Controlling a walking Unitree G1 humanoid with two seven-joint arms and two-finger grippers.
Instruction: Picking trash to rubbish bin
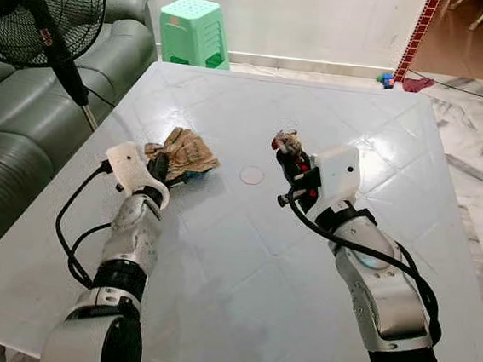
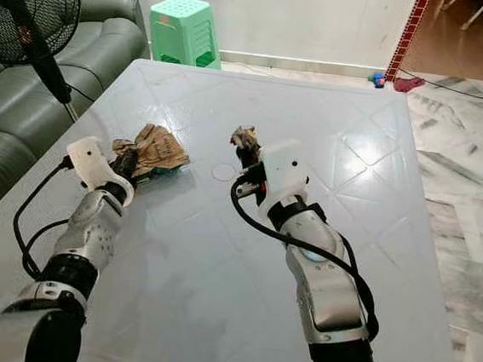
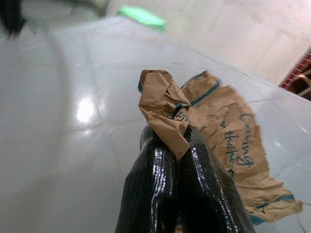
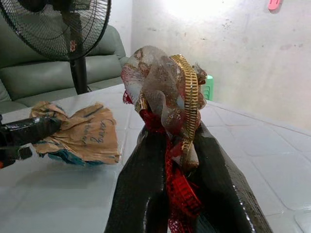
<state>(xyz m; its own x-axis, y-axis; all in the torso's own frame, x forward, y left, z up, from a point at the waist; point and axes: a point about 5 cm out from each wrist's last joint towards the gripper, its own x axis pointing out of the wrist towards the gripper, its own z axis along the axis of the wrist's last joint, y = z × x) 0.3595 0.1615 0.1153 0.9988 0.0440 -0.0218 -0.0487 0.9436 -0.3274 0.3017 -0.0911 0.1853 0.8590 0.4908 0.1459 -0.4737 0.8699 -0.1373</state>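
From my head camera I see both my arms over the white table (image 1: 242, 267). My left gripper (image 1: 159, 166) reaches the near edge of a crumpled brown paper bag (image 1: 184, 150) just above the tabletop, and my right gripper (image 1: 293, 165) is raised above the table with a small wad of trash (image 1: 286, 140) at its tip. From there the fingers are too small to read. My left wrist camera settles it: my two black fingers (image 3: 155, 179) are pressed together on a twisted corner of the bag, whose flattened body, with teal edging and handwriting, spreads out beyond them above the table. My right wrist camera shows my fingers (image 4: 141, 189) clamped around the wad, a tangle of clear wrapper, gold ribbon and red mesh, with the paper bag lower down to one side and my other gripper's fingers at its edge. A standing fan (image 1: 36, 7) and a grey-green sofa (image 1: 25, 117) sit on my left, cut off by the frame; a green plastic stool (image 1: 194, 31) stands past the table's far edge. A faint ring (image 1: 251, 175) marks the tabletop between my grippers.
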